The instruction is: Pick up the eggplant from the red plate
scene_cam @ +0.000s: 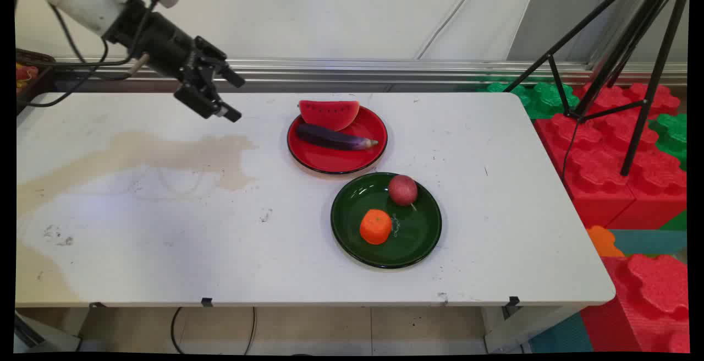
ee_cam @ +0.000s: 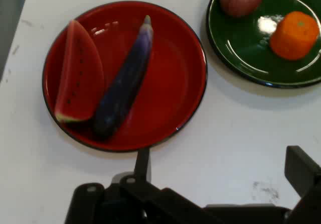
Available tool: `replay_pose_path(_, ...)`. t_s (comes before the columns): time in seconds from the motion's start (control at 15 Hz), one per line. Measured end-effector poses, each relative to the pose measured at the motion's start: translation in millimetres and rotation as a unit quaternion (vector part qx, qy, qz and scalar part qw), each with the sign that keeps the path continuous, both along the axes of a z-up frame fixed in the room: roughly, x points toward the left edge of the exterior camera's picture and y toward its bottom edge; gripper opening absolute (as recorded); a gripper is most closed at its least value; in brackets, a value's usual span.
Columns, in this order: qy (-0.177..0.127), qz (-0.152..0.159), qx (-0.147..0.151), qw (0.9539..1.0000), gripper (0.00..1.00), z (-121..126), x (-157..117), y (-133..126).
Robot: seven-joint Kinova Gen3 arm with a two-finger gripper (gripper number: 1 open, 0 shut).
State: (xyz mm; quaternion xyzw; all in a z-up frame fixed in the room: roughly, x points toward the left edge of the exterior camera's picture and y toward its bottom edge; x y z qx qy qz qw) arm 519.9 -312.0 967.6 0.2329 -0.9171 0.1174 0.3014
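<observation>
Fingers (scene_cam: 234,96) spread, empty, near red plate (ee_cam: 175,63) (glossy purple eggplant (ee_cam: 123,86), watermelon slice (ee_cam: 77,78)).

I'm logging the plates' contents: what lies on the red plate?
On the red plate lie a watermelon slice and a purple eggplant, side by side. The patches of plate beneath them are covered. The claw hangs apart from it, holding nothing.

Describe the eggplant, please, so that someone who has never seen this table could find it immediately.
On the white table stand two plates; take the red plate, the one nearer the wall, not the green plate that holds round fruit. Two things lie on it: a watermelon slice and, beside it, the eggplant. The eggplant is the long, dark purple one.
</observation>
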Motion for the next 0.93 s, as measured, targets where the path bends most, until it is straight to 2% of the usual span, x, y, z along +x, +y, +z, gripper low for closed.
replay_pose_path(0.4,-0.011,-0.016,-0.009,0.9998,1.00,-8.1,-27.5,-32.1)
replay_pose_path(0.93,-0.046,-0.044,-0.009,0.9979,1.00,-42.6,-81.0,-94.8)
